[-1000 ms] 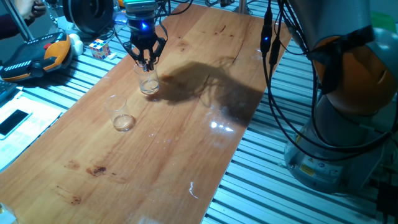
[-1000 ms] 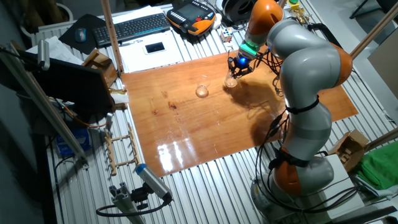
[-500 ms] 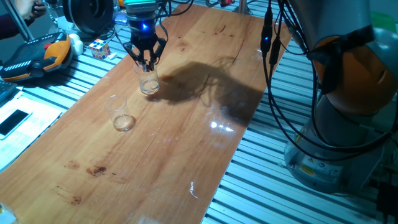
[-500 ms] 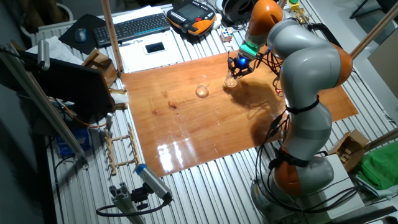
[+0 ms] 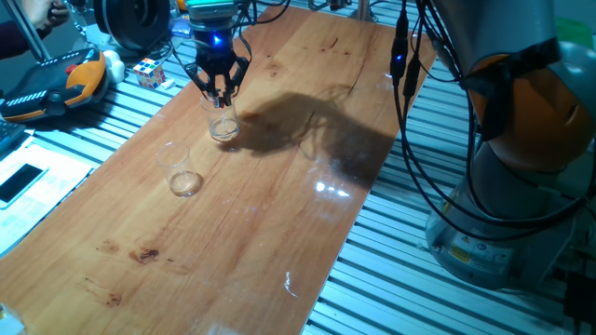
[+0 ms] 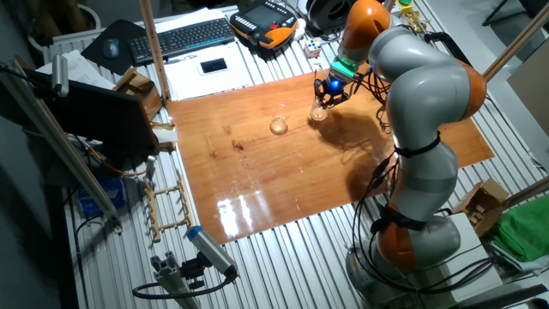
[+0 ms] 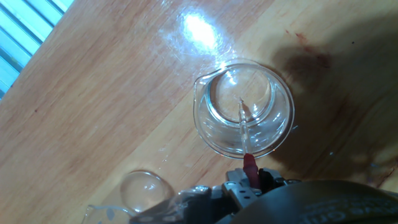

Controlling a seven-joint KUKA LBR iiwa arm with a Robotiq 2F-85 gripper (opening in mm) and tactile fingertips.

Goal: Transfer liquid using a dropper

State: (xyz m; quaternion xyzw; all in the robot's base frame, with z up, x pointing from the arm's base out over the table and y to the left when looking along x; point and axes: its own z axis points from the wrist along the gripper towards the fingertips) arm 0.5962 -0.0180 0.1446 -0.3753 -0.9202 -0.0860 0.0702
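The thin clear plastic dropper (image 7: pixel 244 129) with its pink end is held clamped in the hand (image 5: pixel 220 93), tip inside the small clear cup (image 7: pixel 243 107) near the tabletop's far edge. Liquid could be spilled if the tip catches the rim. Nothing is seen changed from earlier frames.

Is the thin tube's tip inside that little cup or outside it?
Inside. In the hand view the dropper reaches past the cup's rim toward its bottom.

Pincer (image 5: pixel 220 93) downward — fingers pinched together.
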